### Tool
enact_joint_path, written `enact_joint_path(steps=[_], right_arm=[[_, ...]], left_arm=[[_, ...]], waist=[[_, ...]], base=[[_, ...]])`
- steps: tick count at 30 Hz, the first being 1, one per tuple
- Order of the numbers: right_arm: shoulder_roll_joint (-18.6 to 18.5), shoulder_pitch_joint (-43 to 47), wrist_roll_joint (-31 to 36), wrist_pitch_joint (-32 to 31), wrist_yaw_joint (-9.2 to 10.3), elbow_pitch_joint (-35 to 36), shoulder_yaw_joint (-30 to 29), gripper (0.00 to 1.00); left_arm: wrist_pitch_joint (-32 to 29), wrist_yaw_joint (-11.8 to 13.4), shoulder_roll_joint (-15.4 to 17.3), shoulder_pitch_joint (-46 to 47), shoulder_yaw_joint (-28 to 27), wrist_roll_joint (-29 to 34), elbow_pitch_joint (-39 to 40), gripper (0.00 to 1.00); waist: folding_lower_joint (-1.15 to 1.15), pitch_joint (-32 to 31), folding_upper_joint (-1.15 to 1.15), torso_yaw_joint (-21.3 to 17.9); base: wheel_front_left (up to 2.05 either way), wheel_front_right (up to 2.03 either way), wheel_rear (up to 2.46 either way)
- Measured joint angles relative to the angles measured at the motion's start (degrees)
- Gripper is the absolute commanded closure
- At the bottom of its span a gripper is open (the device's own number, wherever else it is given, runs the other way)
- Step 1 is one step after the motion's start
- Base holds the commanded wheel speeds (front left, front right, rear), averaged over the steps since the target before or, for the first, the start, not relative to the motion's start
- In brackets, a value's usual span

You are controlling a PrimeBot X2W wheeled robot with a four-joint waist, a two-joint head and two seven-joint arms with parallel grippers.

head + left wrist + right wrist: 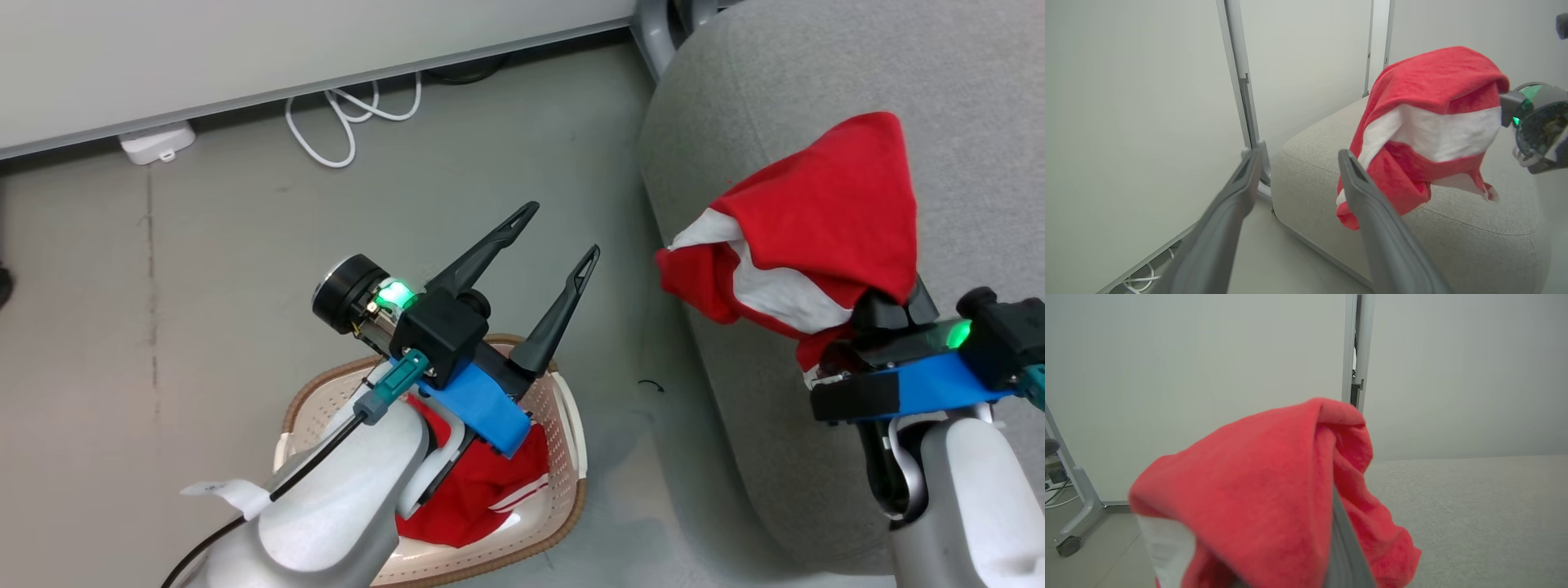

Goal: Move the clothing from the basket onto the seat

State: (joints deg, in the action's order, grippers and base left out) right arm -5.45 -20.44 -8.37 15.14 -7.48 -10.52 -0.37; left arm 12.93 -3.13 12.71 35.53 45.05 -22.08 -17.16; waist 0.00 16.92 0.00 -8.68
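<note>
Hanging from the clamped right end effector (pixel 894 306), one red garment (pixel 824 212) was held right of the basket (pixel 314 392). The left end effector (pixel 562 231) was spread wide above that basket.

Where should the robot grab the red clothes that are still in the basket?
Come straight down through the open top, since the basket walls block every side. Pinch a bunched fold of the red garment near its white stripes, where the crumpled cloth lies uncovered. The open left hand hovering above it looks best placed.
</note>
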Motion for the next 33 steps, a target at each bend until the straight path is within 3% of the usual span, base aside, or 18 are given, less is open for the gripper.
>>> enact_joint_path(steps=[13,19,33], right_arm=[[0.81,2.40,0.23,0.00,0.00,2.41,-2.88,1.00],[0.12,-1.35,0.29,-0.01,0.00,5.09,-5.16,1.00],[-10.09,-24.27,0.49,0.01,0.00,8.65,-19.16,1.00]], left_arm=[[0.11,-0.01,0.11,0.57,1.05,0.38,-0.41,0.00],[-0.24,0.15,0.74,1.58,1.14,0.51,0.35,0.00],[-1.40,0.47,1.46,8.07,1.59,3.12,3.20,0.00]], waist=[[0.00,0.84,0.00,-2.20],[0.00,2.81,0.00,-2.34],[0.00,15.80,0.00,-0.53]], base=[[0.00,0.00,0.00],[0.00,0.00,0.00],[0.00,0.00,0.00]])
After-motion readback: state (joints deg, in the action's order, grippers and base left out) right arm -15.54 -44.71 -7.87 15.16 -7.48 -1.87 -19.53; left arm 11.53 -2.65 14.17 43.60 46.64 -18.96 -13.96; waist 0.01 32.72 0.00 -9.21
